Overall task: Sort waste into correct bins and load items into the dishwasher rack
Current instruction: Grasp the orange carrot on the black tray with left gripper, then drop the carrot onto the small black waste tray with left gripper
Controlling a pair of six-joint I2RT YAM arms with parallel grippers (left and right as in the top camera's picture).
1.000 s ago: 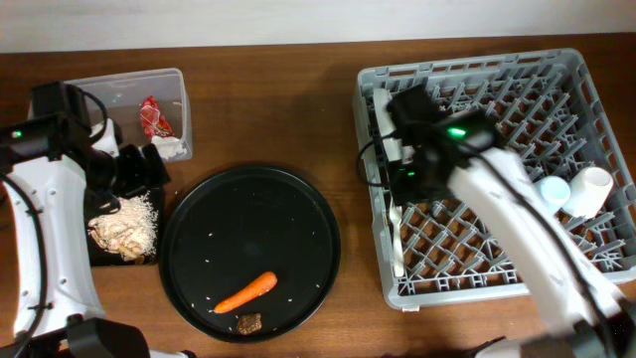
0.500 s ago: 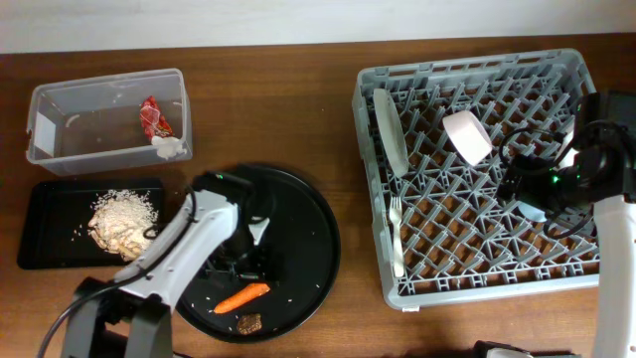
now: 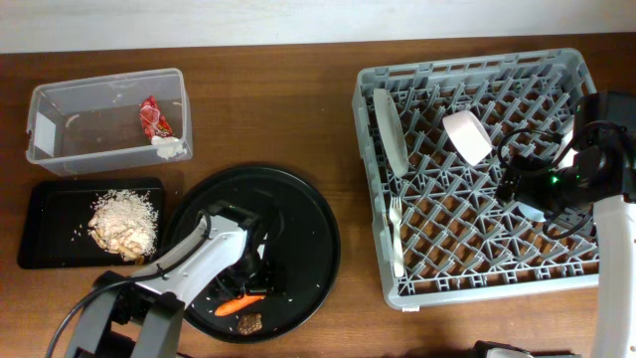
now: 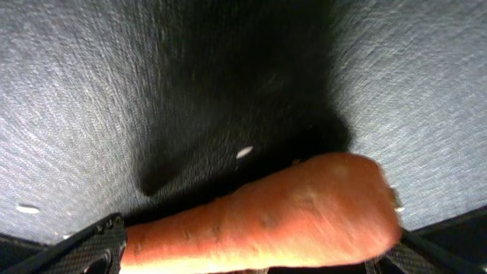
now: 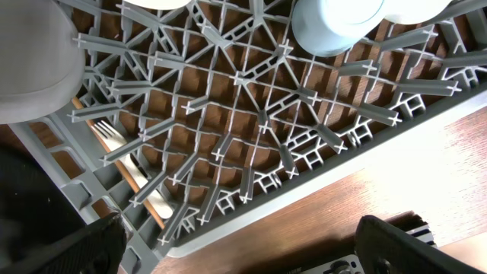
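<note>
Round black tray point(image 3: 298, 214) underneath: my left end effector point(image 3: 245, 288), open and empty, straddles carrot point(image 4: 289, 213), likely stiff, light, roll-prone; grip thick middle

I see fine grain under a soft sheen on the brown wooden table point(image 3: 298, 109). The large grey plastic lattice rack point(image 3: 556, 70) looks matt and dull. The clear rectangular plastic tub point(image 3: 99, 80) is glossy and faintly cloudy. Inside it the red shiny snack wrapper point(image 3: 154, 117) glints like foil beside the soft crumpled white tissue point(image 3: 171, 147). On my left wrist view the large round black tray point(image 4: 114, 91) reads as finely grained and matt, and the orange carrot point(image 4: 289, 213) has smooth, faintly dimpled skin. The white round plate point(image 3: 390, 129) looks smooth and glossy.
</note>
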